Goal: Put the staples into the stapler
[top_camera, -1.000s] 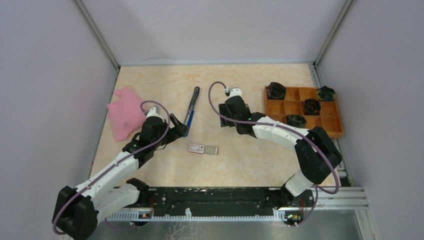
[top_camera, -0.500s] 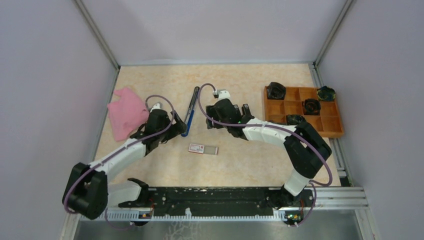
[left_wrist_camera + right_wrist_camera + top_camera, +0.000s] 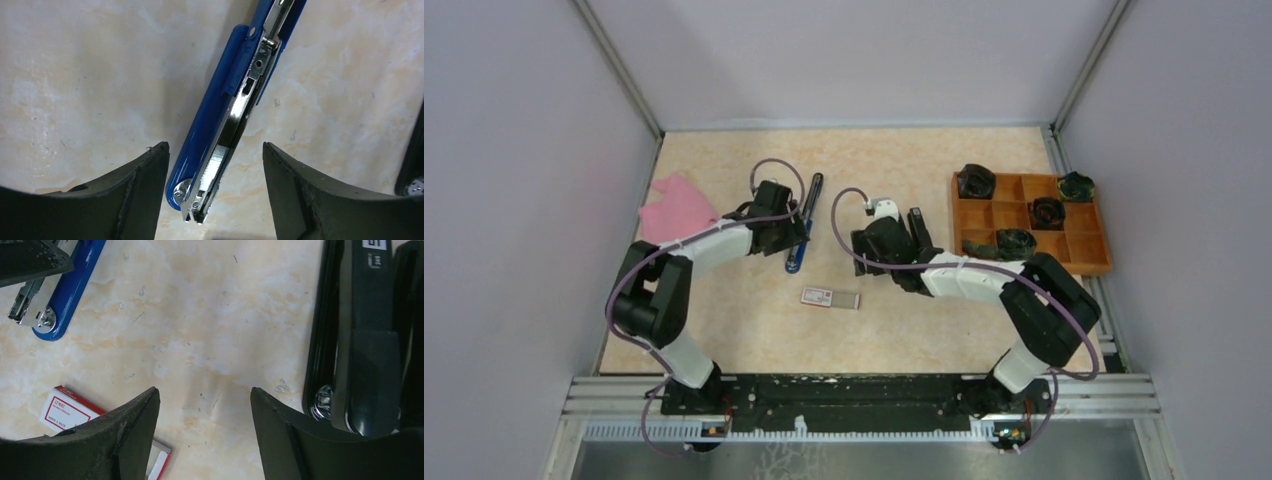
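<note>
the left arm has swung across from the crumpled pink cloth (image 3: 679,210) and now hangs over the long blue stapler with the bright metal channel (image 3: 212,110), which lies on the pale marbled bench (image 3: 894,160) with that channel showing. the left fingers (image 3: 142,187) sit either side of the stapler's near end and have drawn in from their widest. bare bench shows on both sides of the blue body, so they are spread, holding nothing and not touching it. that reads to me as the start of a grip to steady the stapler.

the right arm has eased nearer and to the left. the right fingers (image 3: 132,430) stand apart over bare bench, empty. they are between the stapler's tip and a long black object (image 3: 370,340) just beside them, possibly a second stapler, though the wrist view cuts it off.

the small flat white box of staples with red print (image 3: 831,298) has not moved. it lies flat on the bench, near the stapler's near end but apart from it, close by the right fingers. nothing is loaded yet. i judge the right arm should fetch the staples while the left pins the stapler.
</note>
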Robot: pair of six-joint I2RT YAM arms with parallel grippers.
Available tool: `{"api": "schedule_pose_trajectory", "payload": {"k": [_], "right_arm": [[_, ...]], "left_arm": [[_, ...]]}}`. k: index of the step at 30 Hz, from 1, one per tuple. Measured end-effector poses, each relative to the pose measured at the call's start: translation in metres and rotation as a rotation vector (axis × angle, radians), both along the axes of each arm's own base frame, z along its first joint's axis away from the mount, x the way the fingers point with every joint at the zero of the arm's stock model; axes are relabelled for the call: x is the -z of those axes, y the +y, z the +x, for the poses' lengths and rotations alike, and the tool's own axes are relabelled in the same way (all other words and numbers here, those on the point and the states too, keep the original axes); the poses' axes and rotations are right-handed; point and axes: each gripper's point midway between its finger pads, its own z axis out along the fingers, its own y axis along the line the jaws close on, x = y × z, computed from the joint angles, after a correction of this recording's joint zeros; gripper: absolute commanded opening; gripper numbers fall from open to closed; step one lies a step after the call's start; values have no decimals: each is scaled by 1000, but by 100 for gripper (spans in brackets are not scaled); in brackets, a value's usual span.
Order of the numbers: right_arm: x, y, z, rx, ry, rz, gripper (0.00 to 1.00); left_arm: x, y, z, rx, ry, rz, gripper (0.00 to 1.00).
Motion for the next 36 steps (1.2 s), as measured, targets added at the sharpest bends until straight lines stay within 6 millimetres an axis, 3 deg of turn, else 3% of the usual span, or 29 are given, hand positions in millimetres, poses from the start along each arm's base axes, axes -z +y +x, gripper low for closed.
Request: {"api": "schedule_pose_trajectory", "payload": {"k": [6,12,18,28,36], "right_arm": [[-7,-15,-4,20,-35,10,68],[-5,-34,-6,51,-42,11,68],[-9,-48,-9,66,-59,19,68],[-23,-63,-16,49,-119,15,68],[-33,-64,-17,27,-151,13,69]], "left_arm": [[20,-8,-6,36,74,42,55],[23,-33,-21,96,93,49,39],[22,-76,-31,152,96,17,38],[20,-149,-56,231,126,-126,60],[13,-172,-67,261,139,-247,74]]}}
